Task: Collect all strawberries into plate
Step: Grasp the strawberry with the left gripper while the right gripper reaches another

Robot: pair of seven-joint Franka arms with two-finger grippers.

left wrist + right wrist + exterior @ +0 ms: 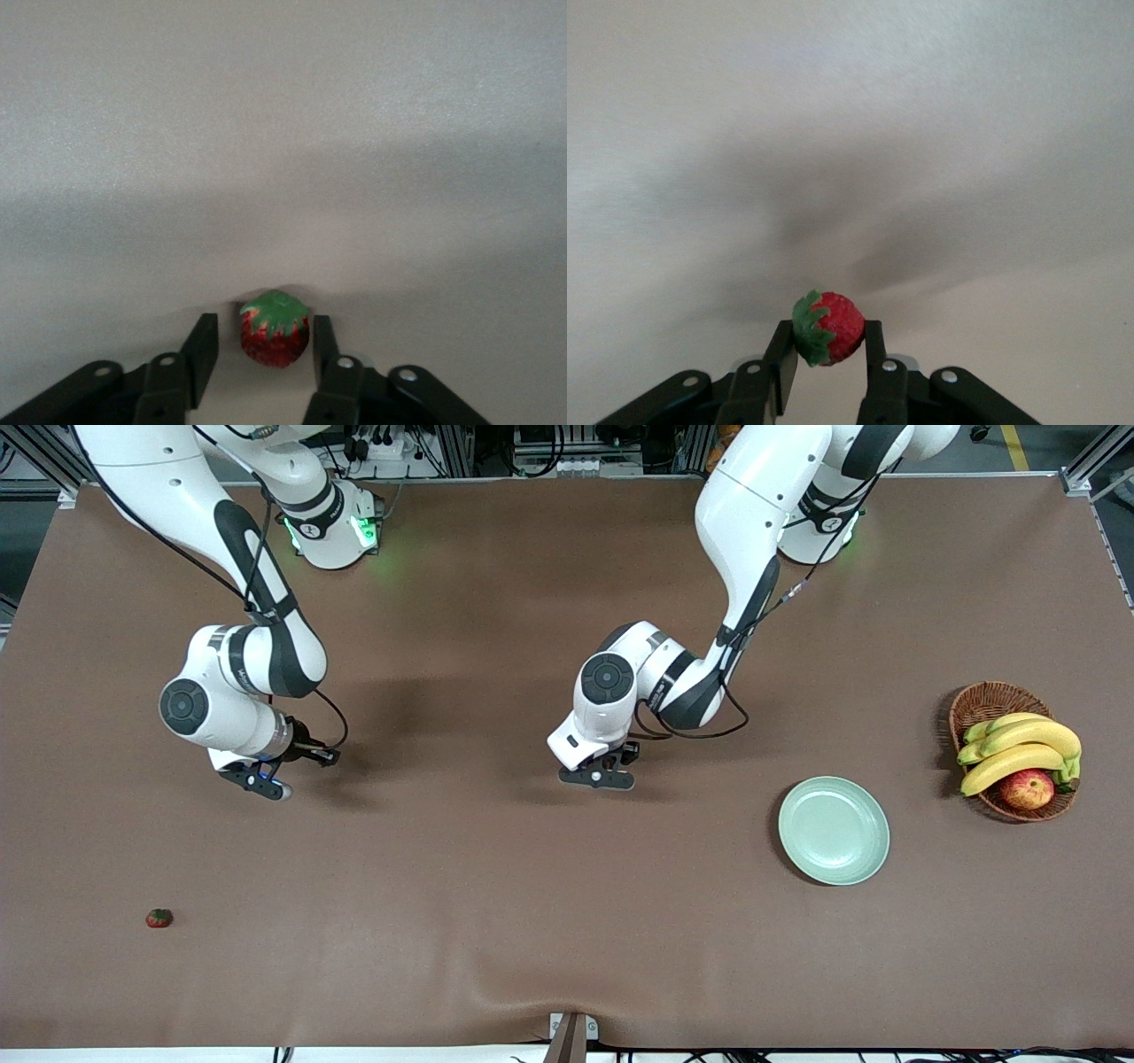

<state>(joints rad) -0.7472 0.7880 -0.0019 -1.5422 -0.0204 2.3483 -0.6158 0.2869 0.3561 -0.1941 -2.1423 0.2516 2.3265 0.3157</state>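
My right gripper (264, 778) is shut on a red strawberry (833, 328) with a green cap and holds it above the bare table; in the right wrist view both fingers (782, 359) press its sides. My left gripper (598, 776) is low at the table's middle, open around a second strawberry (275, 330) that lies on the cloth; a gap shows beside one finger (200, 345). A third strawberry (159, 918) lies on the table near the front camera at the right arm's end. The pale mint-green plate (834, 830) is bare, toward the left arm's end.
A brown wicker basket (985, 701) with bananas (1019, 746) and a red-yellow apple (1027, 788) stands beside the plate at the left arm's end. Brown cloth covers the table.
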